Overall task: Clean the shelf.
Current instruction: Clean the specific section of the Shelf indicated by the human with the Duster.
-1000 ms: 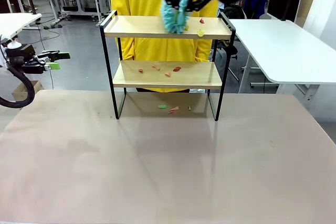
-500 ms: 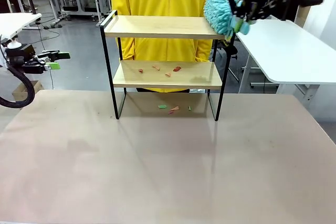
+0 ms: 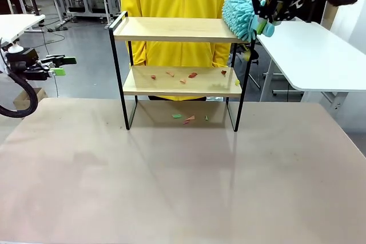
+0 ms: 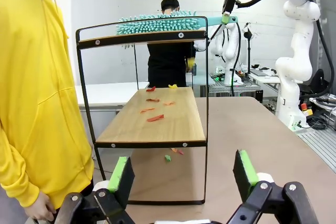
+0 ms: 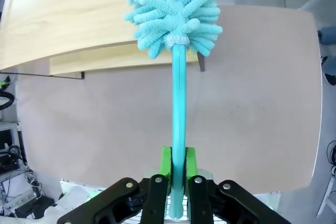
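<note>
Right pincer (image 3: 267, 20), clamping duster (image 3: 239, 14), has swept to shelf (image 3: 171, 38) right end. Top board (image 3: 160, 26) is looking clear, scraps (image 3: 193, 75) collecting on lower board (image 3: 171, 86). Left pincer (image 3: 59, 66) idling open. Shelf standing far-centre on surface (image 3: 171, 175).

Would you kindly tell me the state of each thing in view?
Two-tier black-framed wooden shelf: upright, lower board littered.
Fluffy teal duster: held, head at top board's right end.
Small coloured scraps: loose on lower board and table.
Left gripper: open, empty.
Right gripper: shut on duster.
</note>
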Tool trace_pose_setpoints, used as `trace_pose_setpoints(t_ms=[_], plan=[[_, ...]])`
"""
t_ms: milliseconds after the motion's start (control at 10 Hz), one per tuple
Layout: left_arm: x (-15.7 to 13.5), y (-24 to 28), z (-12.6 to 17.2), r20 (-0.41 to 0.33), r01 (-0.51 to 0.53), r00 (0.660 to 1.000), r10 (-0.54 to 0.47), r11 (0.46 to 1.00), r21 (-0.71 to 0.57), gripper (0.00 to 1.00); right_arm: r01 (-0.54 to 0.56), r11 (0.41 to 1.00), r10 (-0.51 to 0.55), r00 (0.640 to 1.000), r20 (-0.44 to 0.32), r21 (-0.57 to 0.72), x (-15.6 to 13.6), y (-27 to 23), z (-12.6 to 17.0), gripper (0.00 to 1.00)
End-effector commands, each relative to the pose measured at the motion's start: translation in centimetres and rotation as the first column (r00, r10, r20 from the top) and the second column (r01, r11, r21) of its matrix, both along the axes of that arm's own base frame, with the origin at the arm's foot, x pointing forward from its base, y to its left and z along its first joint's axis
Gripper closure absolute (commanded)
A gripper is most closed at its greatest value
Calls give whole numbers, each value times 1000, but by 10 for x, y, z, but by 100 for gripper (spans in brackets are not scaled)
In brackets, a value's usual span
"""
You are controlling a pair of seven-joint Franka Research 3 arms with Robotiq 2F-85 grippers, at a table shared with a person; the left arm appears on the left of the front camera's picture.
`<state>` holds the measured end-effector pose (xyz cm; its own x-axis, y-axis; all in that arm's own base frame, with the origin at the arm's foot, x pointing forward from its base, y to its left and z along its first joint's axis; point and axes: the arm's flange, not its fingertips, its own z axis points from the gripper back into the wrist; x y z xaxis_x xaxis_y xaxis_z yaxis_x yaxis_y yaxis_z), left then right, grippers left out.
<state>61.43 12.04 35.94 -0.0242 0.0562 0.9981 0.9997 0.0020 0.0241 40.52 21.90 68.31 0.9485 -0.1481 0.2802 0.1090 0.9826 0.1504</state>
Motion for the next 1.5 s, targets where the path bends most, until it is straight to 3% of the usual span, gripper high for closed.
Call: trace_pose_setpoints(t_ms=[0, 100, 400, 700, 900, 1100, 1200, 1400], plan=[[-2, 1, 2, 13, -3, 1000, 3, 1000, -2, 0, 0, 1000, 0, 1000, 8, 4, -3, -1, 4, 87], [-2, 1, 2, 13, -3, 1000, 3, 1000, -2, 0, -61, 998, 59, 996, 72, 26, -12, -10, 23, 87], [-2, 1, 2, 13, -3, 1000, 3, 1000, -2, 0, -240, 968, 230, 965, 126, 71, -27, -36, 68, 87], [-2, 1, 2, 13, -3, 1000, 3, 1000, -2, 0, -478, 864, 463, 878, 125, 156, -47, -43, 93, 87], [-2, 1, 2, 13, -3, 1000, 3, 1000, -2, 0, -618, 775, 615, 786, 68, 133, -69, -51, 93, 87], [-2, 1, 2, 13, -3, 1000, 3, 1000, -2, 0, -773, 628, 776, 631, 0, 87, -96, -65, 89, 87], [-2, 1, 2, 13, -3, 1000, 3, 1000, -2, 0, -826, 561, 828, 559, -54, 49, -109, -74, 80, 87], [-2, 1, 2, 13, -3, 1000, 3, 1000, -2, 0, -883, 469, 876, 463, -137, 22, -123, -83, 48, 87]])
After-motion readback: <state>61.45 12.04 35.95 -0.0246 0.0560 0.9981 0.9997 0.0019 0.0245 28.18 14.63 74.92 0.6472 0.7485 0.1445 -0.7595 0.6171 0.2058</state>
